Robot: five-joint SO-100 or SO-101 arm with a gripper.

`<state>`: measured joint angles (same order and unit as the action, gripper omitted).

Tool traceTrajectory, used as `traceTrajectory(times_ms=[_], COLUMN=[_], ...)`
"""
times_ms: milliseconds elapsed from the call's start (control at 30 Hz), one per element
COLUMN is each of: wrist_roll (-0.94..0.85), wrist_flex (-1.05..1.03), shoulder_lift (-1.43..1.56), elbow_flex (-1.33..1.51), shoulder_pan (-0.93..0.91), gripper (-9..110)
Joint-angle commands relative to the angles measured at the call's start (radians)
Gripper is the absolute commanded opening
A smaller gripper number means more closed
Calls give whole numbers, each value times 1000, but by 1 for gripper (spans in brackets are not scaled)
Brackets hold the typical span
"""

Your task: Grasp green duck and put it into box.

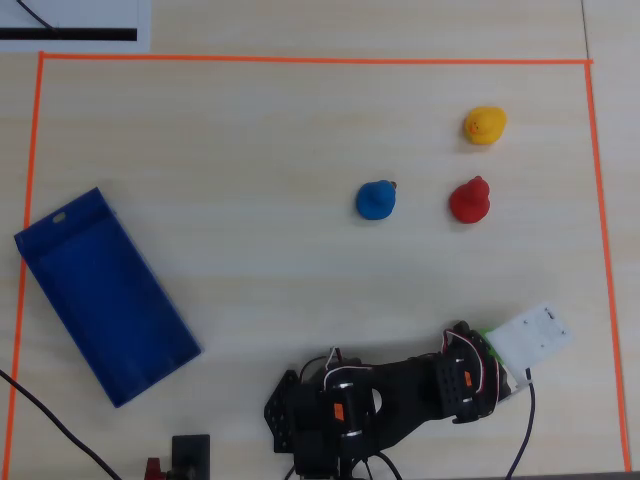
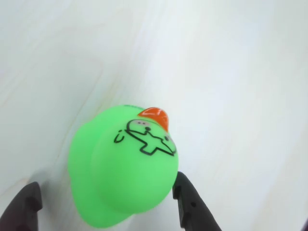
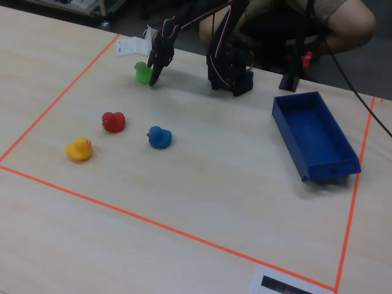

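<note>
While the green duck (image 2: 124, 168) sits between the two dark fingers (image 2: 191, 204) in the wrist view, the jaws are seen spread apart, one on each side of the body, with a gap showing on the left side and the right finger close against the duck. The grasp is judged not yet made. The gripper (image 3: 154, 72) should be closed slowly so that both fingers meet the widest part of the body together; a soft, rounded toy of this kind is likely to squirt out if it is pinched near its edge. A firm hold should be confirmed before any lift is begun.

The duck rests on the table (image 3: 202, 184) at the far left of the taped area in the fixed view, just beside the arm's base. The box (image 3: 313, 142) lies well apart from it, on the right side of that view, so a long swing across the table is to be expected.

Finger placement is shown most clearly by the wrist view. In the overhead view the duck (image 1: 487, 337) is almost wholly covered by the arm and a white plate (image 1: 533, 338); only a green sliver is visible. The box (image 1: 105, 300), the blue duck (image 1: 376, 199), the red duck (image 1: 469, 200) and the yellow duck (image 1: 484, 125) are shown only by the overhead and fixed views.
</note>
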<state>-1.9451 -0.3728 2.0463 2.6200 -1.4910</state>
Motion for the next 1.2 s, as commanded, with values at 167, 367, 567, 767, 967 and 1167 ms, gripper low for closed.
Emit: traceTrajectory(times_ms=[167,367,567,767,967,1167], wrist_roll=[52,46,21,-40,3,247], wrist_flex=[104,143,123,107,57,-207], shoulder_lift=[-57,-98,-106,-106,-101,20], elbow_flex=[-21,-21,-25,-11,-43,-213], shoulder_pan=[28,21,14,-11,2,100], gripper=[38,38,0,0,0,0])
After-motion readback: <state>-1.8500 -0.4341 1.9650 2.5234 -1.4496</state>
